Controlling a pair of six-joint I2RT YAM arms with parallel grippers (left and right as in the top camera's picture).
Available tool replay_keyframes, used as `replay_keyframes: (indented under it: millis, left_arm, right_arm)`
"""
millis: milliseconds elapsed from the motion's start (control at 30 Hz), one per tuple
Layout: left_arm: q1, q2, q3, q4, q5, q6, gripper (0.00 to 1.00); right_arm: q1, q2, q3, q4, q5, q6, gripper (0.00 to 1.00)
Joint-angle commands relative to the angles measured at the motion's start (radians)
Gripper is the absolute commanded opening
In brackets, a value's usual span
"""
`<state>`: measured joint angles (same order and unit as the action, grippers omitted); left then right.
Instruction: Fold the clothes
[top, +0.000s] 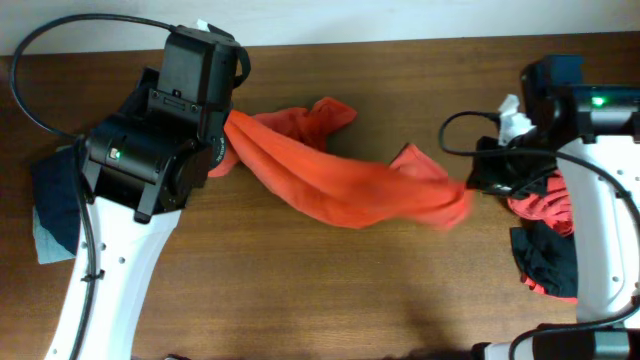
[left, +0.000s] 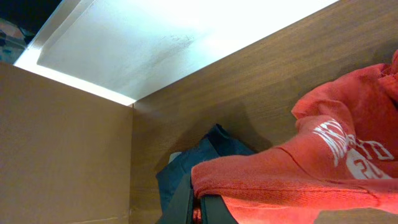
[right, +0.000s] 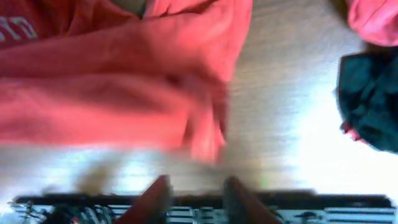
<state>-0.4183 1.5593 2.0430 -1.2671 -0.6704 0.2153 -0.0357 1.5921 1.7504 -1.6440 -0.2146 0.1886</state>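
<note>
Between left gripper (top: 228, 140) and right gripper (top: 470, 186), T-shirt (top: 330, 185) lies.

Dark wooden table (top: 350, 290), a pale surface (top: 400, 20) along its far edge.

centre: orange-red T-shirt (top: 330, 185) spans the counter (top: 330, 300) as a diagonal band from the left end effector (left: 200, 208), clamped on it, toward the right end effector (right: 196, 190); it blocks any straight pass across.
near side: bare counter between the two arms, the widest free room.
wall side: narrow bare strip between the shirt and the wall (top: 420, 20), pinched where the shirt bunches up.
left edge: navy-and-pale pile (top: 55, 205) tight against the left arm (top: 110, 280); cable (top: 60, 40) loops over the corner.
right edge: red-and-black pile (top: 545, 240) partly under the right arm (top: 600, 220).
right end effector: fingers apart, bare counter between them, shirt edge just ahead.
</note>
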Motion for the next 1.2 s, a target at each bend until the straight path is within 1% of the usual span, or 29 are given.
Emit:
replay_keyframes:
  millis: [0,133,267,333,400,433,500,600,700,767,800,933,1067,1100,1167]
  left_arm:
    - [0.007,-0.021,0.000,0.009,-0.030,-0.019,0.00]
    - [0.007,-0.021,0.000,0.010,-0.030,-0.019,0.00]
    - [0.007,-0.021,0.000,0.010,-0.030,-0.019,0.00]
    - [0.007,-0.021,0.000,0.010,-0.030,-0.019,0.00]
    - [0.007,-0.021,0.000,0.010,-0.029,-0.019,0.00]
    - [0.007,-0.021,0.000,0.010,-0.029,-0.019,0.00]
    - [0.007,-0.021,0.000,0.010,-0.026,-0.019,0.00]
    - [0.007,-0.021,0.000,0.016,-0.026,-0.019,0.00]
    - [0.007,-0.021,0.000,0.017,-0.026,-0.019,0.00]
    - [0.007,-0.021,0.000,0.018,-0.026,-0.019,0.00]
    - [0.007,-0.021,0.000,0.018,-0.025,-0.019,0.00]
    - [0.007,-0.021,0.000,0.017,-0.004,-0.020,0.00]
    - [0.007,-0.021,0.000,0.017,0.005,-0.019,0.00]
    - [0.007,-0.021,0.000,0.017,0.005,-0.019,0.00]
    - [0.007,-0.021,0.000,0.017,0.005,-0.019,0.00]
  right_arm:
    - [0.037,-0.015,0.004,-0.015,-0.010,0.003,0.48]
    - [0.037,-0.015,0.004,-0.010,0.000,0.003,0.49]
    - [0.043,-0.014,-0.041,0.118,0.000,-0.016,0.51]
    - [0.057,-0.013,-0.085,0.180,-0.033,-0.083,0.51]
    - [0.091,-0.010,-0.174,0.255,-0.125,-0.196,0.51]
    - [0.105,-0.008,-0.207,0.278,-0.142,-0.221,0.52]
    - [0.150,0.007,-0.315,0.378,-0.167,-0.270,0.52]
    - [0.215,0.027,-0.440,0.511,-0.321,-0.398,0.52]
    - [0.297,0.051,-0.542,0.663,-0.339,-0.389,0.53]
    - [0.330,0.068,-0.563,0.712,-0.339,-0.366,0.55]
    - [0.358,0.089,-0.572,0.753,-0.333,-0.346,0.57]
    - [0.401,0.152,-0.572,0.834,-0.315,-0.289,0.59]
    - [0.422,0.232,-0.572,0.892,-0.268,-0.231,0.60]
    - [0.422,0.252,-0.572,0.893,-0.276,-0.229,0.59]
    - [0.423,0.278,-0.572,0.888,-0.312,-0.228,0.50]
